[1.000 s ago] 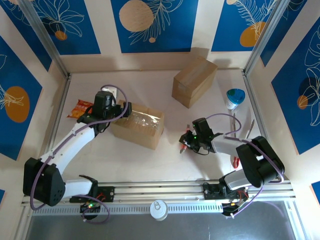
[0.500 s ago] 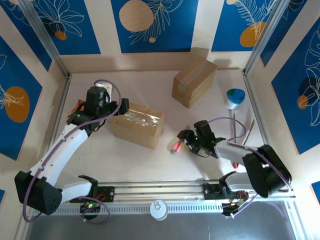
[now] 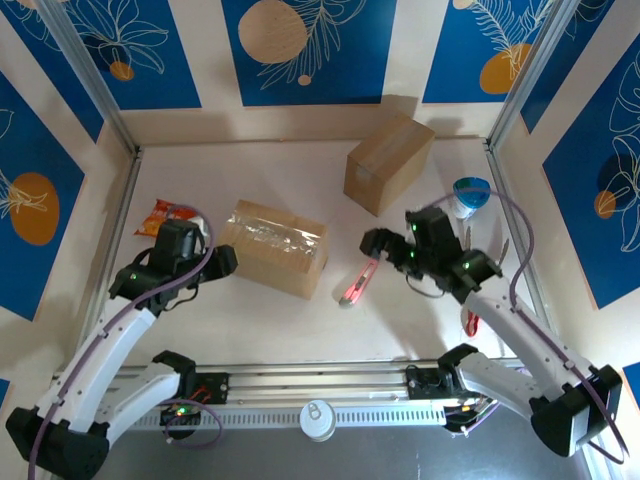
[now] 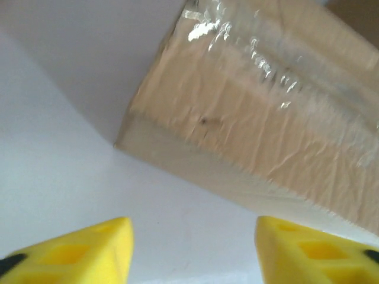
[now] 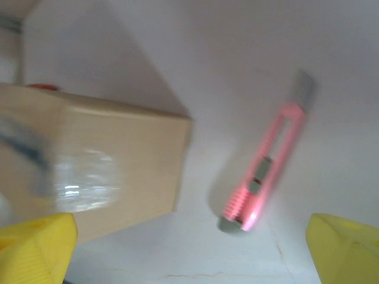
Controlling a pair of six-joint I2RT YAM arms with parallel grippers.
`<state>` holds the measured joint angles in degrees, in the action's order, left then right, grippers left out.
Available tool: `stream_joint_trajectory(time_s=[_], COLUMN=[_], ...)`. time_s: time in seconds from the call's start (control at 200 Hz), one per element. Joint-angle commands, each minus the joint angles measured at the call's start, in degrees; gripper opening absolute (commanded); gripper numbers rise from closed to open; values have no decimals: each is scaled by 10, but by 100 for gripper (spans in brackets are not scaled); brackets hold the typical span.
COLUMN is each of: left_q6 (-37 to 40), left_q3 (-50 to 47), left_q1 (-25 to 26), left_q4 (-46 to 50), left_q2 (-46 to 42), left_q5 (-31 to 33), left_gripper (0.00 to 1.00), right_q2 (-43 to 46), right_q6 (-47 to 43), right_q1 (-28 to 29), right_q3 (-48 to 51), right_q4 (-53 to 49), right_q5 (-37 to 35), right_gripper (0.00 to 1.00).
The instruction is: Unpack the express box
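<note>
Two cardboard boxes sit on the tabletop [image 3: 330, 330]. The taped box [image 3: 275, 247] lies left of the middle, with clear tape glinting along its top. The plain box [image 3: 388, 160] stands near the far edge, right of centre, well apart from the other.

The left gripper [image 3: 218, 262] is raised beside the taped box's left end and points at it. In the left wrist view its yellow fingers [image 4: 65, 248] are spread wide with nothing between them. The box's lower corner is ahead of them, across a strip of bare tabletop, so there is no contact.

A pink knife [image 3: 357, 282] lies flat near the middle of the tabletop, just off the taped box's right end. A grey blade shows at its far tip (the right wrist view is blurred, but the blade is plain enough).

The right gripper [image 3: 372, 243] hangs over the knife's handle end. Its jaws are wide apart and empty. In its own camera the yellow fingers [image 5: 35, 245] sit at the two lower corners of the frame, with the knife and the box's end between and beyond them, and neither is touched.

A red snack packet [image 3: 165, 215] lies near the left edge, behind the left arm. A blue and white cup [image 3: 470, 195] stands by the right edge.
</note>
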<state>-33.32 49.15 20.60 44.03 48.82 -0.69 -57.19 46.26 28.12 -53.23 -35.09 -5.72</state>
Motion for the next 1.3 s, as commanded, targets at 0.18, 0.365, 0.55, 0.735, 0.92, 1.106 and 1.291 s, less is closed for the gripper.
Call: stream_joint_trajectory(time_s=[0.18, 0.365, 0.55, 0.735, 0.92, 1.106, 1.291], left_q6=[-75, -77, -69, -53, -54, -46, -25], left_q3=[-92, -87, -61, -26, -15, -15, -9], left_q1=[-6, -23, -39, -46, -48, -48, -50], left_q4=[-113, -190, -230, -237, -245, -208, -106], left_q2=[83, 186, 256, 308, 326, 303, 223], left_q5=[-9, 16, 16, 18, 13, 26, 86], left_gripper=[39, 35, 36, 36, 36, 38, 55], right_q2=[-301, -473, -475, -410, -357, -346, -352], right_q6=[-217, -202, -126, -63, -8, -2, -8], right_q1=[18, 23, 47, 75, 83, 84, 83], right_q3=[-304, -430, -379, -269, -175, -152, -156], right_q4=[-33, -11, 75, 133, 178, 173, 173], right_q5=[125, 184, 238, 216, 203, 187, 180], right_gripper=[99, 99, 99, 99, 99, 99, 99])
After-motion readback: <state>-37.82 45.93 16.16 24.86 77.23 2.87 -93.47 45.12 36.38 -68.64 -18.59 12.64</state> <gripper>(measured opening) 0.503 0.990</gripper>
